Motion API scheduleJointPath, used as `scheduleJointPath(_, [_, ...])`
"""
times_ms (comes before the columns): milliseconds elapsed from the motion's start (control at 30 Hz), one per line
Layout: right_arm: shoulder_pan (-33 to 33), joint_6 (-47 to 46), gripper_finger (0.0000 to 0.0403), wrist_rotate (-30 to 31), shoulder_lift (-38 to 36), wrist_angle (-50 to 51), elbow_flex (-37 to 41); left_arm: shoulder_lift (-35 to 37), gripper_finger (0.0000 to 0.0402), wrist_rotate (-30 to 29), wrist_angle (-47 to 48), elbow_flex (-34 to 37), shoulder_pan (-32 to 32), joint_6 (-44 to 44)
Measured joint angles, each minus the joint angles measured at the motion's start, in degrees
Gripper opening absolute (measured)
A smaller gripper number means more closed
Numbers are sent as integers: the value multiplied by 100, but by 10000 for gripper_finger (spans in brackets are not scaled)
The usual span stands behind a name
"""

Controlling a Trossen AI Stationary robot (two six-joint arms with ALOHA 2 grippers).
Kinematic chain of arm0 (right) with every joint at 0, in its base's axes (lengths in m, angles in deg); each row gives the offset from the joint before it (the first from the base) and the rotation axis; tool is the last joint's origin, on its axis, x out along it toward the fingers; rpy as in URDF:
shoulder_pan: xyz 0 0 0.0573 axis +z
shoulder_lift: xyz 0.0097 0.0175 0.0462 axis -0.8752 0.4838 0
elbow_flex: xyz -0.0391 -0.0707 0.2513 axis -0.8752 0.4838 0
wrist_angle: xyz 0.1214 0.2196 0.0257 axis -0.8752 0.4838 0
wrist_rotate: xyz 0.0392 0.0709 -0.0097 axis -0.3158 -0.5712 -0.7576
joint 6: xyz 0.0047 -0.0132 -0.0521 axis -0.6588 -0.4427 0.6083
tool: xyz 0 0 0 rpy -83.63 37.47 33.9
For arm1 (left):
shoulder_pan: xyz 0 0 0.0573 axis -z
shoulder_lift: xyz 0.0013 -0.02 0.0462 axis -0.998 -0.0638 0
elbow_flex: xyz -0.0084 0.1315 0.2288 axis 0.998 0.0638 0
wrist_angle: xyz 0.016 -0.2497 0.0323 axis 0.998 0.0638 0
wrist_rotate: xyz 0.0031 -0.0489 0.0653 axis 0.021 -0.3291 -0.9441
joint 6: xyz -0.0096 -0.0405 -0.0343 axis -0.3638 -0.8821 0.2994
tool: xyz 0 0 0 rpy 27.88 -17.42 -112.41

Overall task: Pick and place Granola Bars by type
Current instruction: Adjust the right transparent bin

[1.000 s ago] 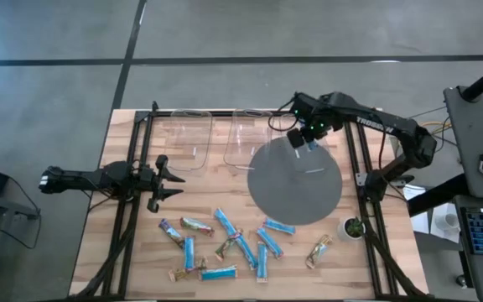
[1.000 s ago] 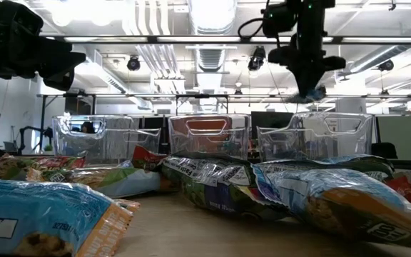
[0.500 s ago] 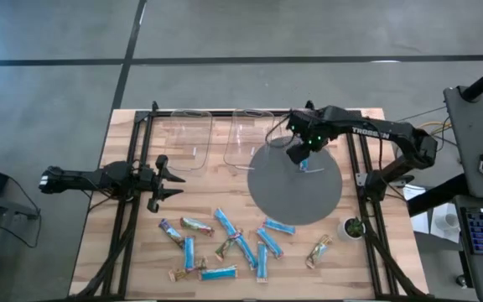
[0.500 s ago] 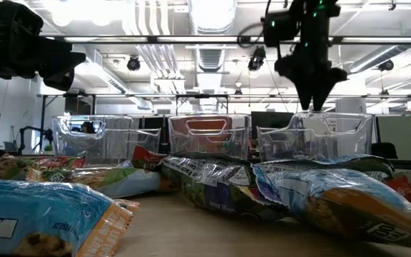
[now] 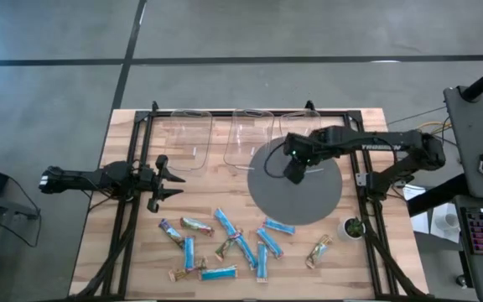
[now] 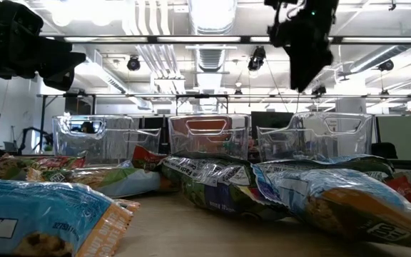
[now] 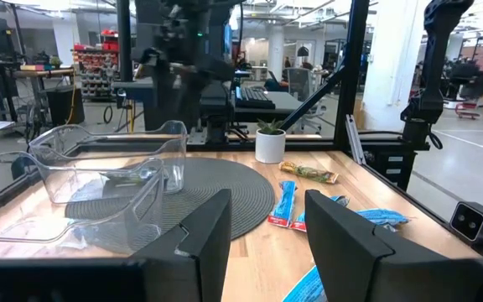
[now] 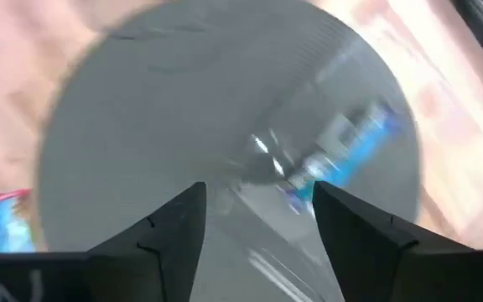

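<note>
Several granola bars (image 5: 225, 243), blue, tan and dark, lie loose on the wooden table near its front edge; in the low view they fill the foreground (image 6: 220, 182). One blue bar (image 8: 355, 138) shows blurred past my right gripper's fingers, over the grey round mat (image 5: 296, 197) among glints of clear plastic. Whether it lies inside a bin I cannot tell. My right gripper (image 5: 294, 172) (image 8: 258, 197) hangs open above the mat with nothing between its fingers. My left gripper (image 5: 173, 178) (image 7: 267, 210) waits open at the table's left.
Three clear bins (image 5: 183, 134) (image 5: 246, 138) (image 5: 304, 122) stand in a row along the far edge. A small potted plant (image 5: 353, 226) stands at the right, near the mat. Black frame rails (image 5: 128, 210) run along both sides of the table.
My right gripper has opened and let go of the blue bar it carried by the far right bin. It has then gone toward the table's near edge over the mat. The bar has dropped away below it.
</note>
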Motion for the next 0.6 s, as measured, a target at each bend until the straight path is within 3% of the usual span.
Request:
scheduleJointPath(133, [-5, 540, 168, -114, 242, -346, -21, 0, 135, 0, 0, 2, -1, 0])
scheduleJointPath(433, [-752, 1640, 20, -358, 1206, -418, -508, 1, 135, -1, 0, 1, 0, 2])
scheduleJointPath(600, [-979, 2359, 11, -566, 1744, -395, -819, 0, 135, -2, 0, 2, -1, 0])
